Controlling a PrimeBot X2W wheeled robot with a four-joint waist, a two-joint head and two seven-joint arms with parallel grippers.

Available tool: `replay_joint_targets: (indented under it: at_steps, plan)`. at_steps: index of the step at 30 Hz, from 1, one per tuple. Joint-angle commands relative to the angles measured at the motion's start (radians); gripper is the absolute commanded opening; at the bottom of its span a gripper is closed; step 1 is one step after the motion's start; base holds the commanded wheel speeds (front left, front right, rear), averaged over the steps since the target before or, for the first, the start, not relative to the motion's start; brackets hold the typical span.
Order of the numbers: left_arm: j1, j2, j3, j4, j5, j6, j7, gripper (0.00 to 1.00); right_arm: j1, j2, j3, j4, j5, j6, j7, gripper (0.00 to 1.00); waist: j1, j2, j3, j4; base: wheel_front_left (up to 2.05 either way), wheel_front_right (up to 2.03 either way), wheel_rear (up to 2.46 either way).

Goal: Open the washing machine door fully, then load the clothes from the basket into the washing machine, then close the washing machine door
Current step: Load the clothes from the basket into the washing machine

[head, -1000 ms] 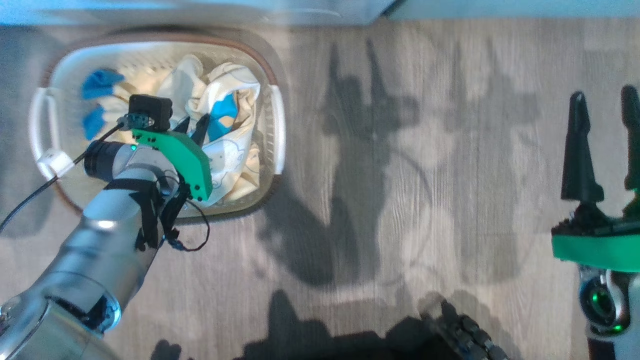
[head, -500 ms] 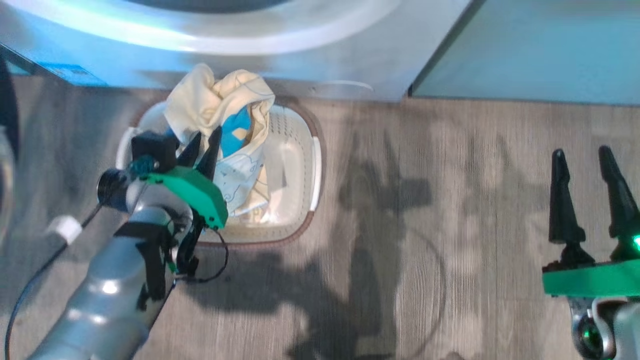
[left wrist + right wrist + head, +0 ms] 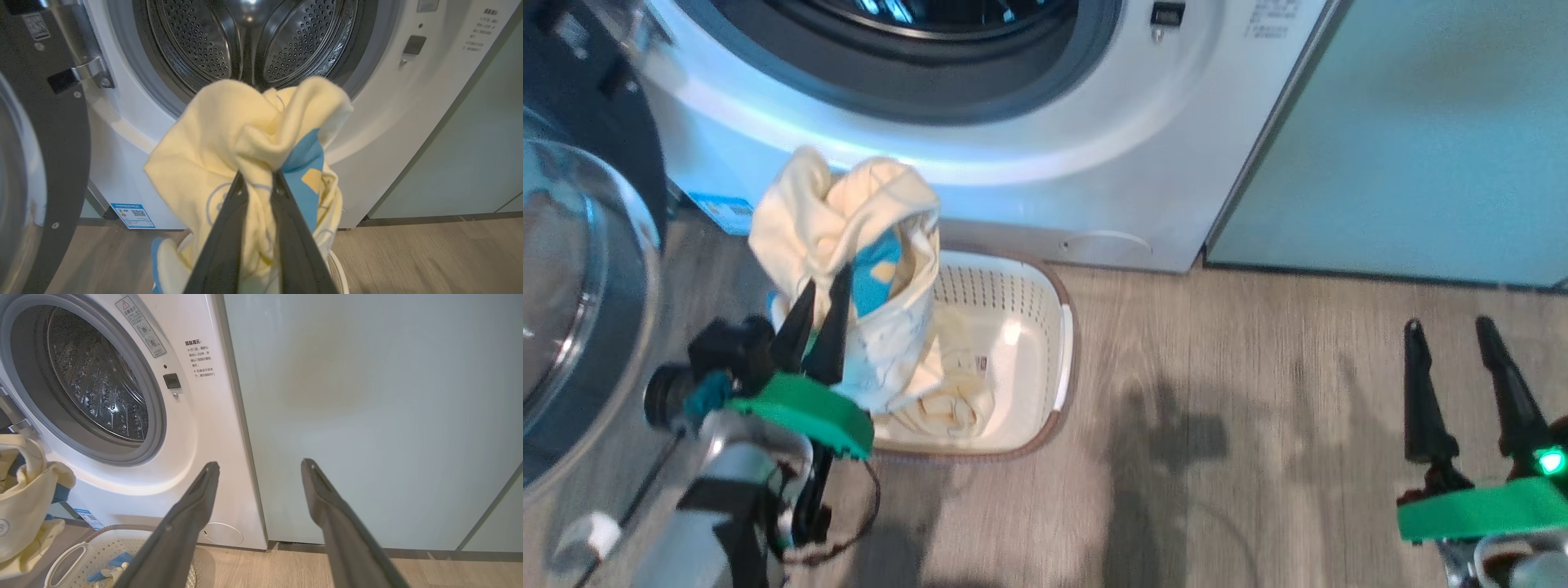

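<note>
My left gripper (image 3: 818, 282) (image 3: 259, 179) is shut on a bundle of pale yellow clothes (image 3: 849, 245) (image 3: 245, 134) with blue trim, lifted above the cream basket (image 3: 1029, 286). The bundle's lower end hangs clear of the basket, where more yellow cloth (image 3: 947, 400) lies. The white washing machine (image 3: 1094, 163) stands just behind, its steel drum (image 3: 249, 36) open in front of the bundle. The black glass door (image 3: 572, 269) (image 3: 36, 163) is swung out at the left. My right gripper (image 3: 1450, 335) (image 3: 261, 465) stands open at the lower right with nothing in it.
A pale green cabinet (image 3: 1405, 139) (image 3: 367, 416) adjoins the machine on the right. Grey wood floor (image 3: 1258, 425) stretches between the basket and my right gripper. A round service flap (image 3: 1107, 242) and a blue label (image 3: 132, 215) sit low on the machine's front.
The head camera has tilted up, bringing the machine and door into view. My left gripper has lifted the clothes bundle out of the basket toward the drum. The right gripper stays open.
</note>
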Motion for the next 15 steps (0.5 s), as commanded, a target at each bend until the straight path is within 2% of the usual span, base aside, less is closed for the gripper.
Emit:
replay_joint_targets:
  at_steps: [1,8,15]
  plan:
    - [0.005,0.03,0.051,-0.055,0.015,0.008,-0.009,0.0,0.01,-0.01,0.016,-0.024,-0.015,-0.003,-0.007,1.0,0.0001,-0.0001,-0.051,0.01,0.0,0.0,0.0]
    - [0.147,0.044,0.082,-0.166,0.039,0.032,-0.009,0.0,0.062,-0.01,0.017,-0.028,-0.021,-0.003,-0.007,1.0,0.0001,-0.0001,-0.144,0.002,0.0,0.0,0.0]
    - [0.219,0.055,0.081,-0.211,0.038,0.046,0.004,0.0,0.108,-0.01,0.018,-0.031,-0.027,-0.003,-0.007,1.0,0.0001,-0.0001,-0.2,-0.002,0.0,0.0,0.0]
